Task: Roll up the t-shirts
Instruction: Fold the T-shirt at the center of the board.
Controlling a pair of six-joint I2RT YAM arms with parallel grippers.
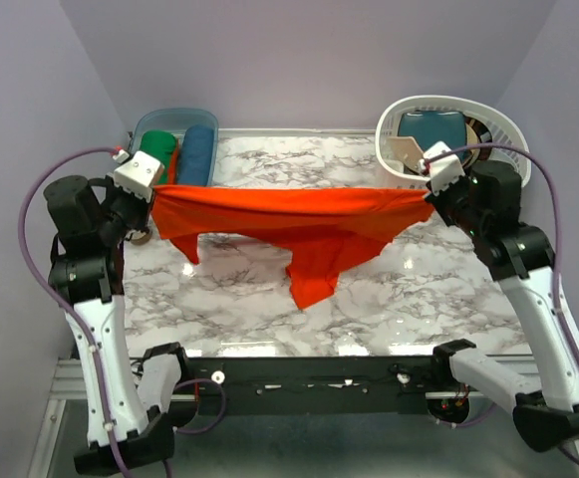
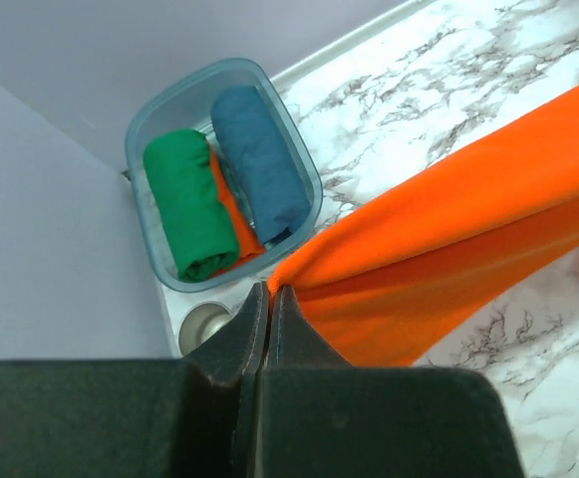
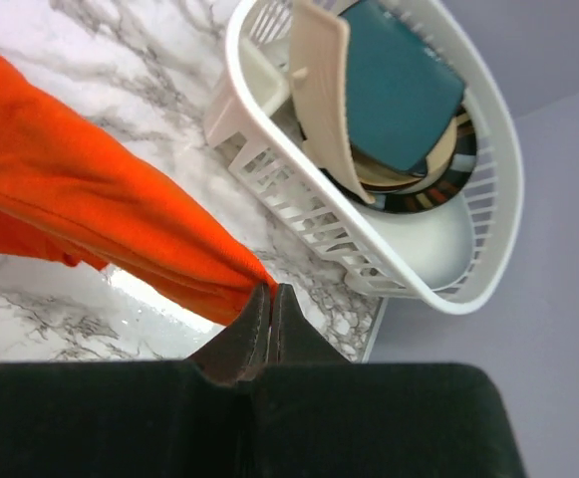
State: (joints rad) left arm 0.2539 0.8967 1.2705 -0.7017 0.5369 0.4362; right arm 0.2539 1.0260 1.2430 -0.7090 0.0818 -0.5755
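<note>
Table [image 1: 239,304]: L end effector [image 1: 155,191], R end effector [image 1: 430,195] stretch tee [image 1: 299,214] (prob. airborne).

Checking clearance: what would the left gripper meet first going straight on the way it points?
Likely the clear bin, just ahead of the left gripper that grips the orange t-shirt; depth is unclear.

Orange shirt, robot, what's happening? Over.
Left end effector shut on orange t-shirt. Right end effector shut on it too. Shirt stretched above table, middle sagging. Bin and basket back in corners.
</note>
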